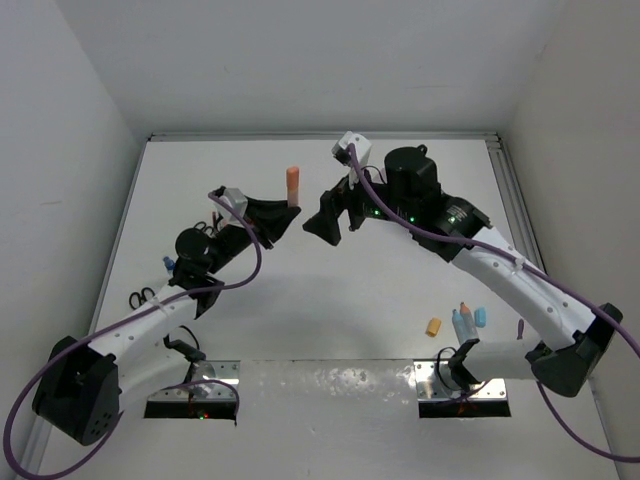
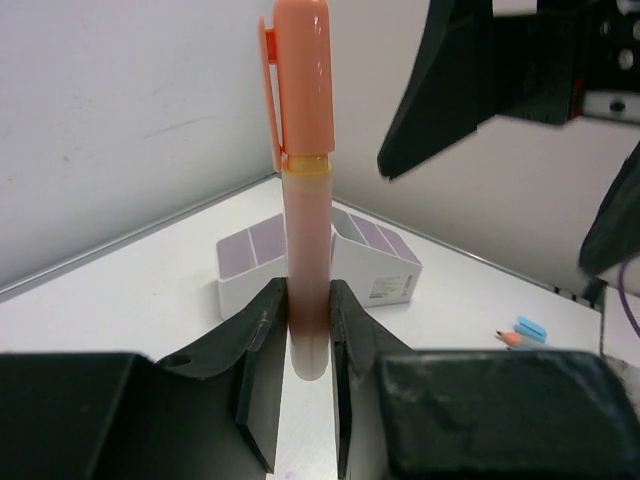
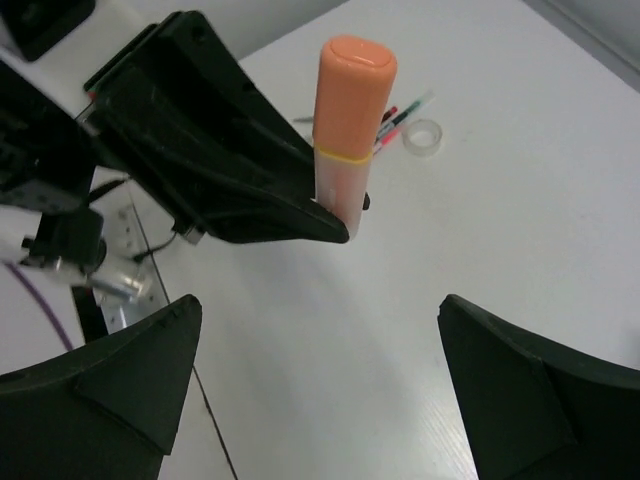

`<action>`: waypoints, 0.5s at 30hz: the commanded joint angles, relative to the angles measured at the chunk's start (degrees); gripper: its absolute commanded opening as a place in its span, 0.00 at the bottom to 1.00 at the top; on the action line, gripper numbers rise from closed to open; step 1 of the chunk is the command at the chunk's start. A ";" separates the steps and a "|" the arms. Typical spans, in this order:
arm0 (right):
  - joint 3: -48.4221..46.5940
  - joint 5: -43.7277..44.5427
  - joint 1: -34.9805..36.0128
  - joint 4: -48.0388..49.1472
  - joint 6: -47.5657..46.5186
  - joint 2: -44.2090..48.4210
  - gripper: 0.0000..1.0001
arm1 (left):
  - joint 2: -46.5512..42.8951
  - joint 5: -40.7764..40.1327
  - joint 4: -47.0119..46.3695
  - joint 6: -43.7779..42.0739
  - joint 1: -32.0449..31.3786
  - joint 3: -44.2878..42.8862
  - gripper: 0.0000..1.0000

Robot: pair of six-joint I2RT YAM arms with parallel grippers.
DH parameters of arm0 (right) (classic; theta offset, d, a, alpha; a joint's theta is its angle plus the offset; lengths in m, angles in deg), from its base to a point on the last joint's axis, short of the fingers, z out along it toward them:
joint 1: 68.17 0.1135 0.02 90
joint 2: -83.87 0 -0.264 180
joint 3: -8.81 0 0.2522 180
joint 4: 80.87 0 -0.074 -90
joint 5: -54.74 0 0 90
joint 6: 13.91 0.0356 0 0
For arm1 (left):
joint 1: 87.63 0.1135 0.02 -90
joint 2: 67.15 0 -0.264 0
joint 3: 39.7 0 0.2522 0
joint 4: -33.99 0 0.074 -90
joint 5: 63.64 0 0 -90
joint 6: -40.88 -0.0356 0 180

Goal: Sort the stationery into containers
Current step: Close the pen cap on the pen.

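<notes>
My left gripper [image 1: 285, 214] is shut on an orange highlighter pen [image 1: 292, 182] and holds it upright above the table, cap up. In the left wrist view the pen [image 2: 305, 150] stands clamped between both fingers [image 2: 262, 330]. My right gripper [image 1: 330, 226] is open and empty, just right of the pen, facing it. In the right wrist view the pen [image 3: 350, 120] and the left gripper's fingers [image 3: 240, 170] are ahead of my wide-open jaws. The white organiser [image 2: 385, 285] with lilac-lined compartments stands behind the pen in the left wrist view; in the top view it is hidden.
A tape ring [image 3: 423, 136] and thin red pens [image 3: 396, 117] lie beyond the highlighter. Black-handled scissors [image 1: 141, 296] and a blue-capped item [image 1: 167, 264] lie at the left. An orange eraser [image 1: 433, 326], a pencil and blue pieces [image 1: 470, 318] lie at the near right.
</notes>
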State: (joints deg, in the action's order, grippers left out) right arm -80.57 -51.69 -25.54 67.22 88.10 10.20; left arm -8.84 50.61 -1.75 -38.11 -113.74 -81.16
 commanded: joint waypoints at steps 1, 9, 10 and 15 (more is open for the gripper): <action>-7.61 -6.95 -0.53 -13.65 -9.90 0.02 0.99 | -2.32 6.50 -6.31 1.82 1.06 1.77 0.00; -25.18 -10.47 -1.85 -25.52 -24.22 -5.07 0.27 | -3.99 12.31 -7.37 5.34 0.88 2.30 0.00; -26.07 -11.25 -1.85 -25.88 -24.92 -5.78 0.30 | -4.16 12.57 -7.72 5.52 0.80 2.39 0.00; -25.11 -14.68 -2.20 -22.55 -26.69 -5.26 0.99 | -4.16 14.33 -8.77 7.01 0.71 2.39 0.00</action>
State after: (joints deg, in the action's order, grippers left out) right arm -105.79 -62.73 -27.35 44.77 64.84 5.46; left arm -12.14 62.15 -6.23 -33.04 -113.28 -78.74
